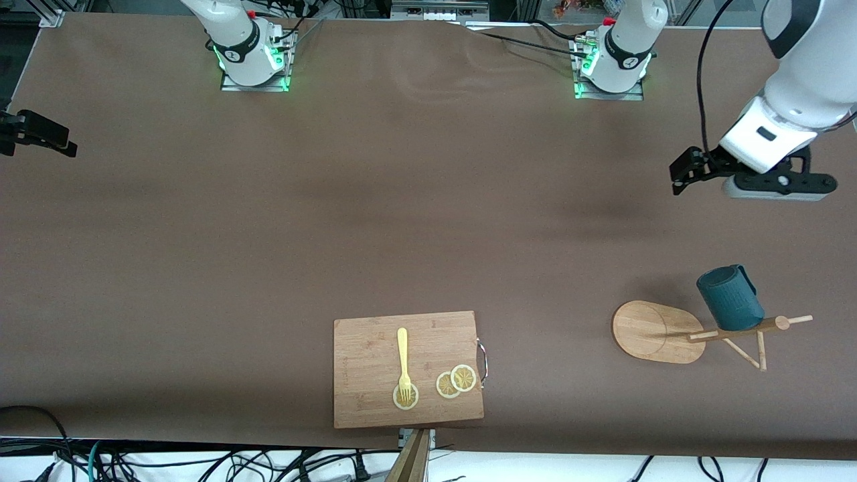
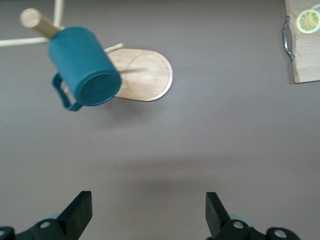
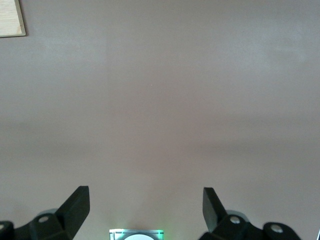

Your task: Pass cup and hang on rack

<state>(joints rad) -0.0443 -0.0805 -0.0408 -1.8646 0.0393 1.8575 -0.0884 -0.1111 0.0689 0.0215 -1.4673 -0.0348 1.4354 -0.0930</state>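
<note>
cup (image 1: pixel 730 298) hangs on rack (image 1: pixel 659 331), left arm's end of the surface | left gripper (image 1: pixel 679 177) up over bare surface at the cup's 12 o'clock, fingers spread, empty | right gripper (image 1: pixel 40 134) waits at its end, fingers spread, empty

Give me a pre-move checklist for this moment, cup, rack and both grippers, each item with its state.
1. Cup hangs on the rack: ok, the teal mug sits on a peg above the table.
2. Rack standing upright on its oval base: ok as far as the front view and left wrist view show; no tilt visible.
3. Left gripper free of the cup: ok, open and empty, in the air over bare table toward the left arm's end.
4. Right gripper empty: ok, fingers spread, nothing between them, over bare table.
5. Cutting board with fork and lemon slices undisturbed: ok.
6. Peg fully through the handle: cannot tell.
</note>
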